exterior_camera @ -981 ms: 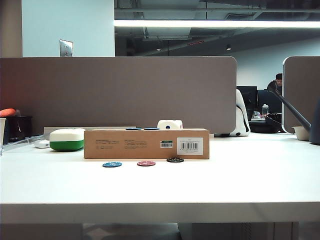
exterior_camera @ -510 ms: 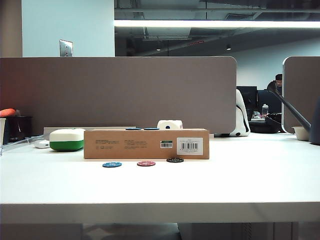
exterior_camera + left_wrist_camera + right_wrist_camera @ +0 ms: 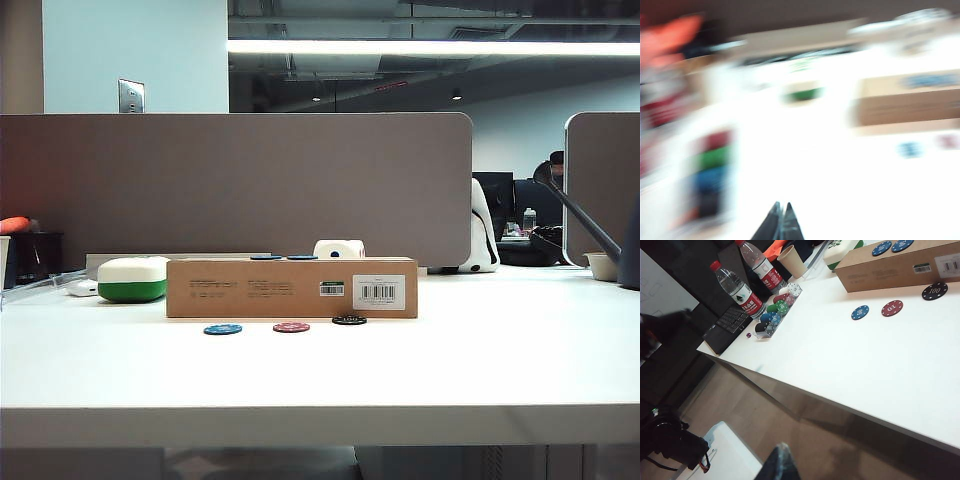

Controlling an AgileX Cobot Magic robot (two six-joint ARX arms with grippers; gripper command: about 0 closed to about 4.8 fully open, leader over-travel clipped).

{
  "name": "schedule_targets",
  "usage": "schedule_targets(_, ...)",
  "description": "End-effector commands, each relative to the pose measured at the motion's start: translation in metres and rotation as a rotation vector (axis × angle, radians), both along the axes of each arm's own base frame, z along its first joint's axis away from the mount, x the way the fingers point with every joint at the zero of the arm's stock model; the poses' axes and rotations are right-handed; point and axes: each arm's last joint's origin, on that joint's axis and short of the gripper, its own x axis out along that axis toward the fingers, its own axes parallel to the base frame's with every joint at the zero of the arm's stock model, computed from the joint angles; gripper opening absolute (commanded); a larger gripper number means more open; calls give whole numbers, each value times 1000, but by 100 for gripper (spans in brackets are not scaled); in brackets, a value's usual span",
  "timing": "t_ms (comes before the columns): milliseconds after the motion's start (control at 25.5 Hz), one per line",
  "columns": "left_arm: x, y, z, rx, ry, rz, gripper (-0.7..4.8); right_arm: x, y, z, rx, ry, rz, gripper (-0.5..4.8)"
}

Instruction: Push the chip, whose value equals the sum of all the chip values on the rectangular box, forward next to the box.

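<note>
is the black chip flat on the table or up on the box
Flat on the table: the black chip marked 100 lies beside the cardboard box, not on its top, where two blue chips sit.

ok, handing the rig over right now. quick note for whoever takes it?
Left gripper: shut, holding nothing, in front of the table; its view is blurred.
Right gripper: looks shut, empty, out past the table's near edge.
The rectangular box sits mid-table with two blue chips on top.
In front of it lie a blue 50 chip, a red 10 chip and the black 100 chip.
Done: the black chip already lies nearest the box, about at its front face.
Left: confirm that contact; neither arm is near it.
</note>
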Motion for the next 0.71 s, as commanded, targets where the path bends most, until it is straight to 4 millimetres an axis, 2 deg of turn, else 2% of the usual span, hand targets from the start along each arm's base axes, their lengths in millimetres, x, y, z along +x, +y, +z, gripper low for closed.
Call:
schedule_targets(39,6,-8,-23,-69,-166,-268,-5,0,0,2,8,-14,2,-5)
schedule_targets(118,8,-9,-39,-74,-191,-323,-5,0,0,2,9,-15,2,-5)
schedule_targets(236,14,-8,-59,-76,-167,-311,-5,0,0,2,8,-13,2,-5)
schedule_targets(432,20,-3,-80,-61,-114,-156,-5,-1,-1,1,12,-23,-5,-5)
schedule_targets(707,23,2,-84,-34,-141,36,-5,-1,-1,1,11,-22,-6,-5)
